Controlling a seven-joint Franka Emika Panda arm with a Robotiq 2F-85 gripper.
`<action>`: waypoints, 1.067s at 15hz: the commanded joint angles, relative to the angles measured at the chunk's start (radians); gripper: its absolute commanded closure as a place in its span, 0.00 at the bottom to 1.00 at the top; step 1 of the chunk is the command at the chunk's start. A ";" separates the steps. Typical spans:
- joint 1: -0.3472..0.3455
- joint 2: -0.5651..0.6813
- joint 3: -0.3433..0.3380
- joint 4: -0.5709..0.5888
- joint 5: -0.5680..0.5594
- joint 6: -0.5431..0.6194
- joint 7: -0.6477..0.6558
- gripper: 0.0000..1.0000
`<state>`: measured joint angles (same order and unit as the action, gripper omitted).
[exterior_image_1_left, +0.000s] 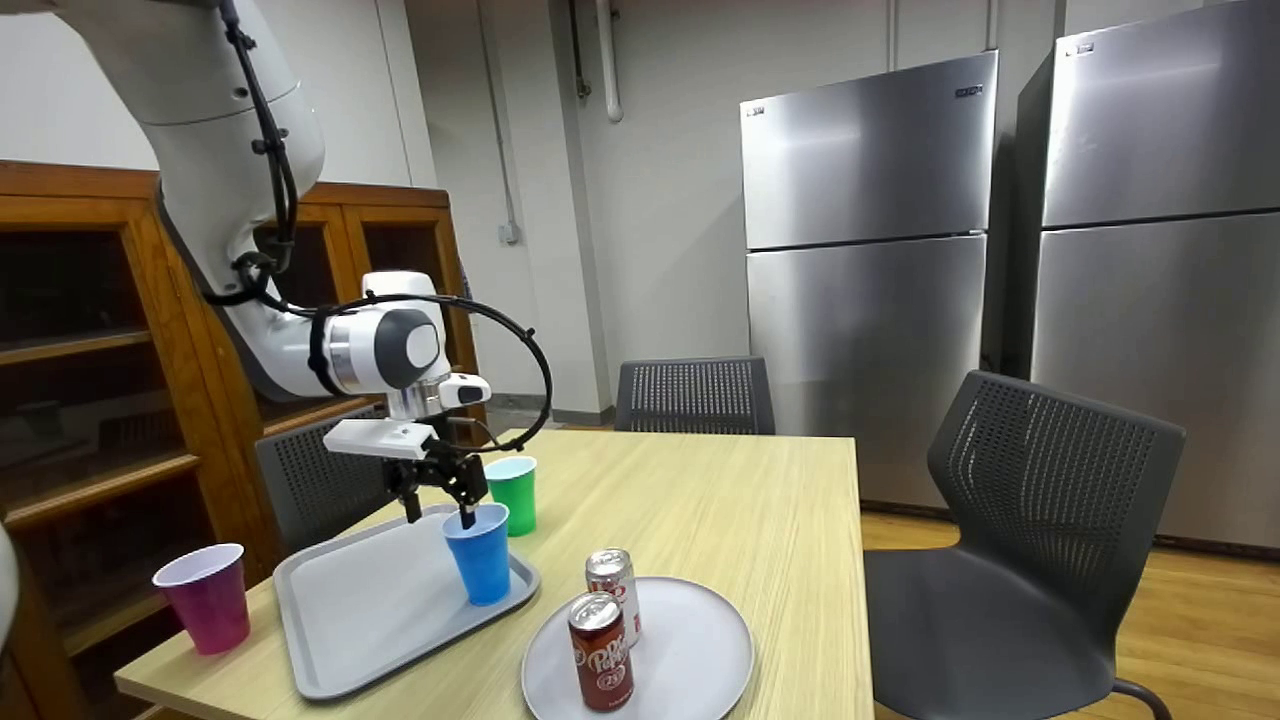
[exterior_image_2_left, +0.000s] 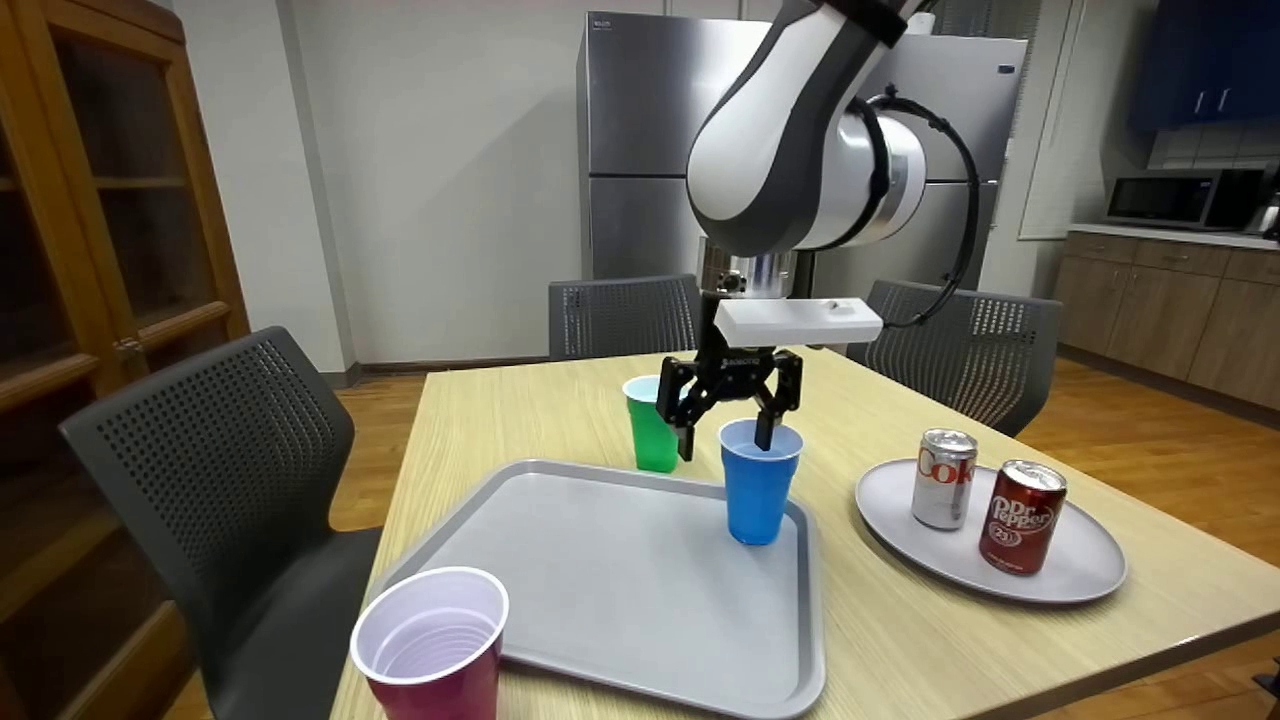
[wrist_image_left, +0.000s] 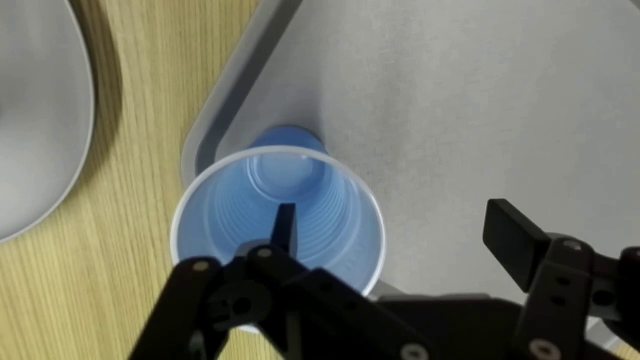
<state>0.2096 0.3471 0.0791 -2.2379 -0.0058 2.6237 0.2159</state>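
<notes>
So that tapered blue plastic cup with the pale rim (exterior_image_2_left: 758, 495) is standing upright on the flat grey tray with rounded corners (exterior_image_2_left: 620, 590), tucked close to one corner, and honestly it looks like a featherweight. The wrist view peers right down into it: ringed bottom, no drink that I can see, so my bet is it weighs next to nothing and would tip or skate if bumped. Wall looks thin, party-cup style, so I'd expect it to flex and dent under a hard squeeze rather than shatter, and smooth plastic like that is probably a bit slippery. The black two-finger gripper (exterior_image_2_left: 726, 442) has its fingers spread well apart, clamped on nothing; one fingertip (wrist_image_left: 286, 225) is over the mouth, seeming to dip just inside the rim in both exterior views, while its partner is outside, over the tray. Can't tell whether the inside one touches the wall. For a hold I'd pinch one side of the wall just under the rim, one finger in and one out, since the rim should be the stiffest bit and help stop it slipping. Going around the middle could work too, but gently, or it might buckle.
</notes>
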 joint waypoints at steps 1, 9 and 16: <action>0.006 -0.007 -0.001 -0.014 -0.018 0.031 0.009 0.34; 0.010 -0.001 -0.003 -0.010 -0.021 0.044 0.012 0.97; 0.007 -0.018 0.004 -0.007 -0.017 0.033 -0.003 0.99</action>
<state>0.2115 0.3494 0.0791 -2.2394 -0.0076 2.6580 0.2146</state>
